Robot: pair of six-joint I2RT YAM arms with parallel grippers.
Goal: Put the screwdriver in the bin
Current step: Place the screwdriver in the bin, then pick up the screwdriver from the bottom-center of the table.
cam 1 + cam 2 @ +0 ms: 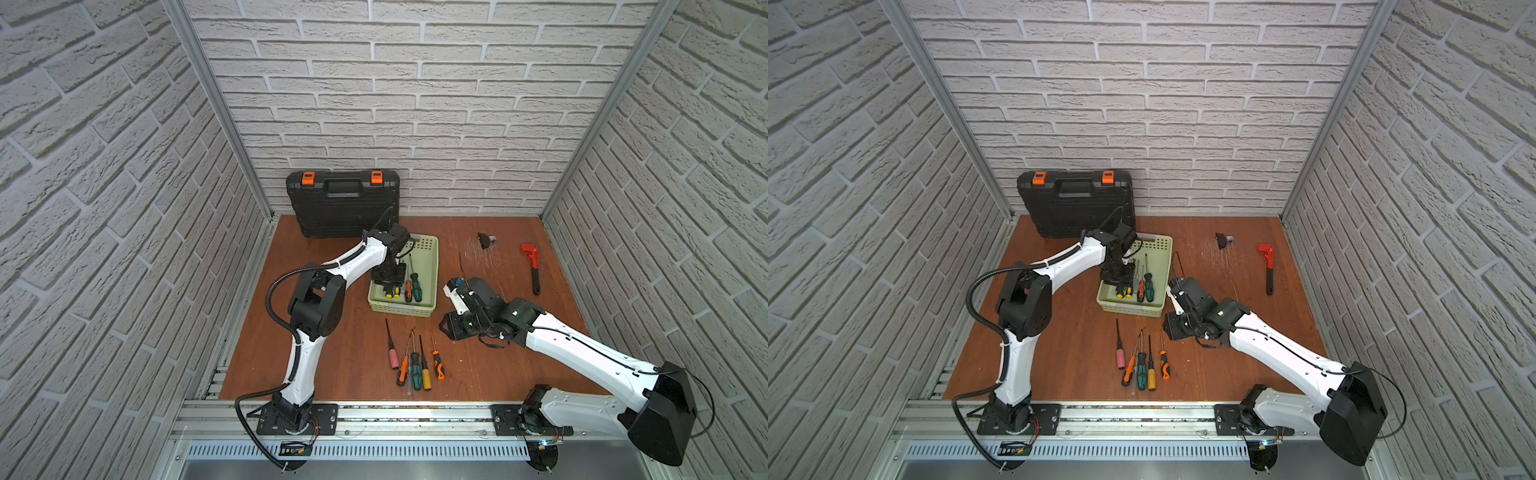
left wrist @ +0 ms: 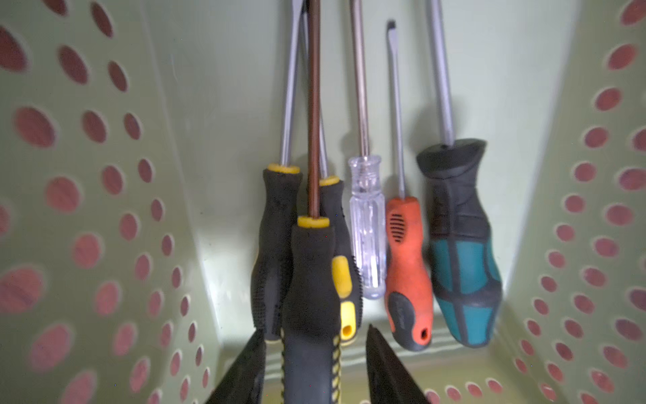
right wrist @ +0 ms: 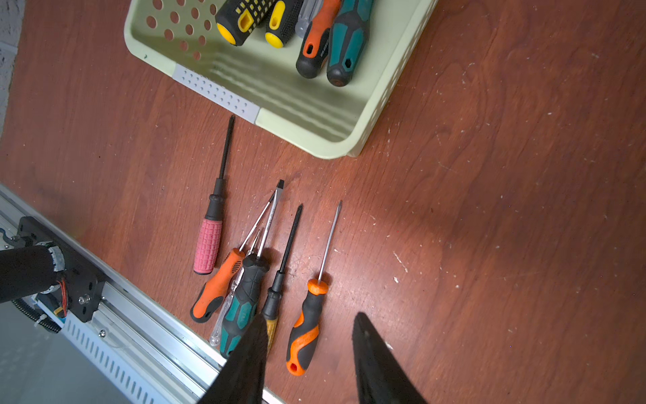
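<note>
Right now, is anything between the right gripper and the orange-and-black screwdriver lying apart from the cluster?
Nothing visible. The right gripper, open, has a clear line to that orange-and-black screwdriver; a yellow-handled screwdriver lies beside it.

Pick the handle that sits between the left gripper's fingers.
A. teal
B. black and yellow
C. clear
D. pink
B: the left wrist view shows the black-and-yellow handle between the fingers of the left gripper, inside the bin.
</note>
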